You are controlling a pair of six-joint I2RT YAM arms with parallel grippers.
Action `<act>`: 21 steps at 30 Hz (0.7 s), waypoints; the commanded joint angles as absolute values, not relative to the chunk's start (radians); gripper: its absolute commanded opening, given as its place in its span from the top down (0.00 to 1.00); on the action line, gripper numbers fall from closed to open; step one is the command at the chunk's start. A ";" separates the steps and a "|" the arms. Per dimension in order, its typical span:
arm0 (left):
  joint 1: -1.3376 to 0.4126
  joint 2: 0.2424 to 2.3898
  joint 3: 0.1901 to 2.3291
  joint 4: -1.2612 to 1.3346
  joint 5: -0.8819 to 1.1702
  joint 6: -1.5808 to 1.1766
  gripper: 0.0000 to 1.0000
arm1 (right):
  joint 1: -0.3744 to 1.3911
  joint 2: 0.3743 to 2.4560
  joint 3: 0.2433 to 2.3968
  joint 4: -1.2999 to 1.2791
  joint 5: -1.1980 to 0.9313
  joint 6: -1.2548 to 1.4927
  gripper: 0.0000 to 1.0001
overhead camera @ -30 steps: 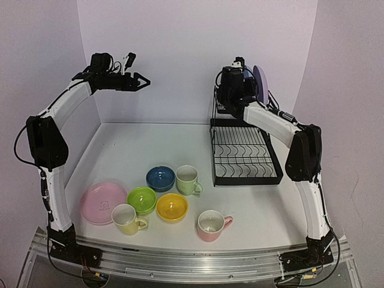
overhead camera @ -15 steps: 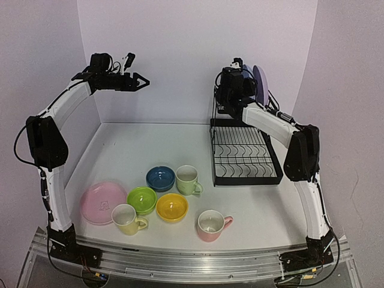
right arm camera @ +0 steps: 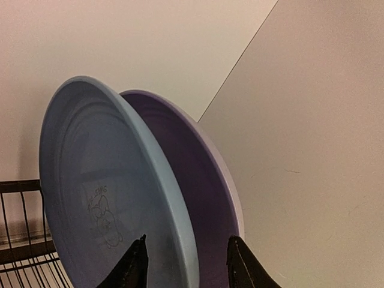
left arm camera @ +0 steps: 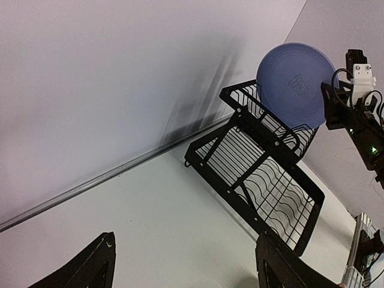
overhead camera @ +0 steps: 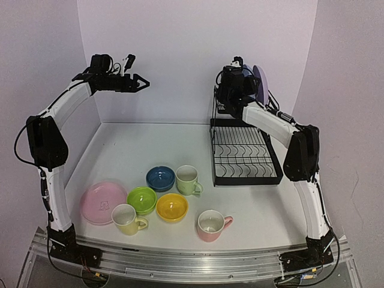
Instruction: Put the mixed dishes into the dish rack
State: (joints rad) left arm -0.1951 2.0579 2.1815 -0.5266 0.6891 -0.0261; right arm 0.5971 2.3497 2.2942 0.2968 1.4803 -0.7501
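The blue plate (right arm camera: 102, 198) and the lilac plate (right arm camera: 207, 180) stand upright side by side on the upper shelf of the black dish rack (overhead camera: 247, 182). My right gripper (right arm camera: 186, 267) is open, with its fingers on either side of the blue plate's rim, not clamped on it. My left gripper (overhead camera: 141, 83) is open and empty, held high at the back left, facing the rack (left arm camera: 258, 174). The pink plate (overhead camera: 102, 202), green bowl (overhead camera: 142, 199), yellow bowl (overhead camera: 172, 207), dark blue bowl (overhead camera: 161, 177), pale green mug (overhead camera: 188, 179), yellow mug (overhead camera: 126, 218) and pink mug (overhead camera: 211, 225) sit on the table.
The rack's lower tray holds nothing. The back wall and right wall stand close behind the rack. The right arm (left arm camera: 360, 114) shows beside the plates in the left wrist view.
My right gripper has shifted slightly at the upper shelf, and the blue plate's edge now shows beside it. The left arm has not moved.
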 commanded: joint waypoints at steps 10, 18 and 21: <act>-0.185 2.006 2.184 -0.520 0.713 -0.028 0.20 | 0.633 2.286 2.317 0.349 1.584 -0.764 0.46; -0.185 2.008 2.183 -0.517 0.715 -0.028 0.20 | 0.650 2.227 2.258 0.355 1.572 -0.757 0.47; -0.185 2.010 2.182 -0.517 0.717 -0.028 0.20 | 0.652 2.218 2.254 0.356 1.568 -0.777 0.43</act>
